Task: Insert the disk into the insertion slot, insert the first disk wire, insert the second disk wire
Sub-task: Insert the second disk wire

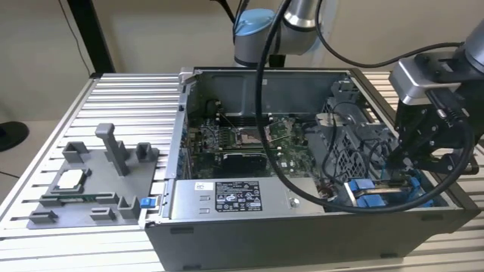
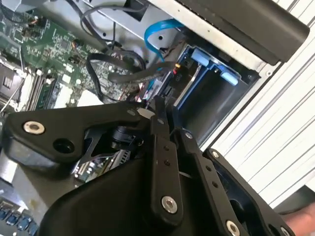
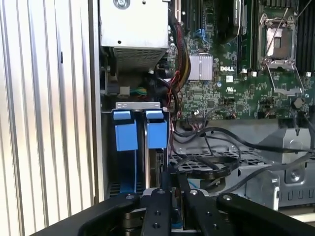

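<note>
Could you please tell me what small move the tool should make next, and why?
Probably a short, slow push along the slot. The disk, in its blue carrier, already sits in the bay, and the tool appears lined up right behind it. Loose black wires lie close beside it, so going slowly seems wise.

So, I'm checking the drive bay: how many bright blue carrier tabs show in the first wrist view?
2. One blue tab and a second blue tab sit side by side in the bay beside the case wall, just beyond the gripper. Others may be hidden.
</note>
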Tool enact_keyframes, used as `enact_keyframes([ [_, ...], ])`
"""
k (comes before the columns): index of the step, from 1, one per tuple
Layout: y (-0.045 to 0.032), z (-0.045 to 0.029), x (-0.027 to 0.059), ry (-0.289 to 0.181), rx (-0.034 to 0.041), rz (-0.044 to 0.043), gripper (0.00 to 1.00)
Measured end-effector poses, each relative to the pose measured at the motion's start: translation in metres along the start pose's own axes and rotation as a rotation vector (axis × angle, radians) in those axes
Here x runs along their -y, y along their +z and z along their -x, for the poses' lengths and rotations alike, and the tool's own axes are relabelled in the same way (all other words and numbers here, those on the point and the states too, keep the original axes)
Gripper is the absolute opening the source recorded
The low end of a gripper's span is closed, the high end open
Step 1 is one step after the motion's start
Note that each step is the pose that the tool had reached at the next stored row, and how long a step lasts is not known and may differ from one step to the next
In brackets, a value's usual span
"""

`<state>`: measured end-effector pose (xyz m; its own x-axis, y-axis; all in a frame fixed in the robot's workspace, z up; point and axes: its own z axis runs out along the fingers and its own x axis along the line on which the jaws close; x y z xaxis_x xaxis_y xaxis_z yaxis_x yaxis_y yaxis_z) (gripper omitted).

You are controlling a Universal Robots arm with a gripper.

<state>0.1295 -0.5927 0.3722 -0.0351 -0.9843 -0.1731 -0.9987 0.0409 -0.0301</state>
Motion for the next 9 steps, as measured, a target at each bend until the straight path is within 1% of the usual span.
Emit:
enact_keyframes([
  [1, 0.0, 0.0, -0.0008, -0.003, -0.0026, -0.0154, 0.0],
  [2, 0.0, -0.0001, -0.0016, -0.007, -0.0061, -0.0334, 0.0],
  [4, 0.0001, -0.0002, -0.0043, -0.012, -0.0108, -0.0648, 0.0],
  [6, 0.0006, -0.0007, -0.0104, -0.016, -0.0116, -0.0843, 0.0],
  [9, 0.002, -0.0013, -0.0199, -0.021, -0.0109, -0.1141, 0.0],
])
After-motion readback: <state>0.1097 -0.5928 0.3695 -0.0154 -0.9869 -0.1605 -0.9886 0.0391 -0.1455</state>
